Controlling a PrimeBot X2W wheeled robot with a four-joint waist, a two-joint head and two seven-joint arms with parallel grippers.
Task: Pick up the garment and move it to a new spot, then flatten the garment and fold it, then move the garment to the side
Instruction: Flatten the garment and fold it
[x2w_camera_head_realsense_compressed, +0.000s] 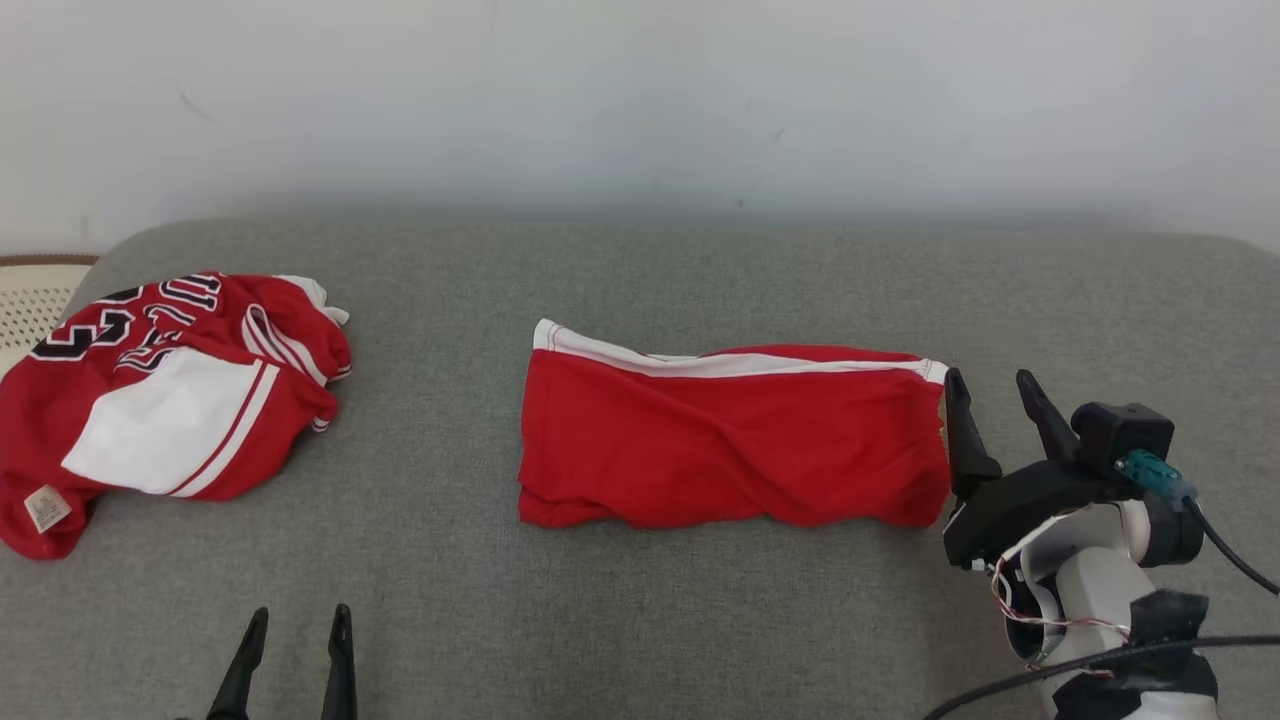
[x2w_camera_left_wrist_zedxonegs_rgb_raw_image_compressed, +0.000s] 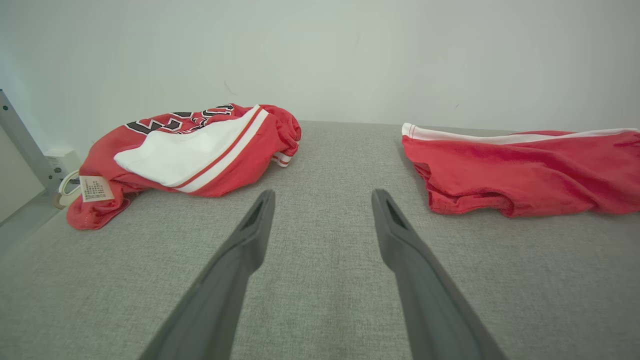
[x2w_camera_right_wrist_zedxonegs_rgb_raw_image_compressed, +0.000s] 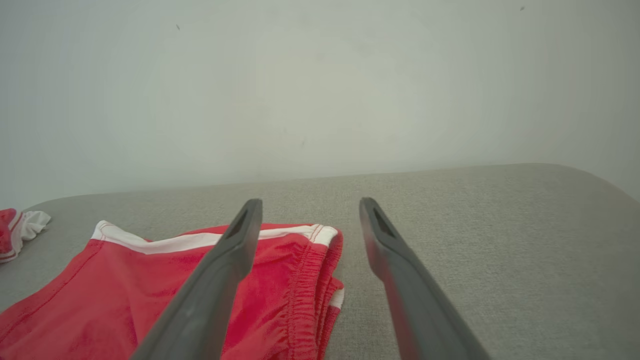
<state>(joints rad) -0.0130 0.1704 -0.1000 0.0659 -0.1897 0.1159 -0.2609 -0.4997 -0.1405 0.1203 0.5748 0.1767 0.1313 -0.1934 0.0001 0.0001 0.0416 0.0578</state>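
A folded red garment (x2w_camera_head_realsense_compressed: 730, 440) lies flat near the middle of the grey cloth-covered worktop (x2w_camera_head_realsense_compressed: 640, 620), its long side running left to right and a white stripe (x2w_camera_head_realsense_compressed: 720, 362) along its far edge. The right gripper (x2w_camera_head_realsense_compressed: 990, 375) sits at the garment's right end with its jaws spread wide and nothing between them. In the head view its inner finger stands just beside the cloth's right edge, and whether it touches is not clear. In the right wrist view that same finger crosses in front of the red cloth left of the gathered elastic waistband (x2w_camera_right_wrist_zedxonegs_rgb_raw_image_compressed: 300, 280), while the other finger is over bare grey cloth. The left gripper (x2w_camera_head_realsense_compressed: 302, 610) is at the near edge of the worktop, well apart from the garment, its jaws also wide and empty, pointing at the bare strip between the two pieces of clothing. Far to the left, a crumpled red-and-white jersey (x2w_camera_head_realsense_compressed: 160, 400) with black lettering lies in a heap, a small label (x2w_camera_head_realsense_compressed: 47, 508) showing at its near corner. A plain pale wall (x2w_camera_head_realsense_compressed: 640, 100) rises behind the worktop.
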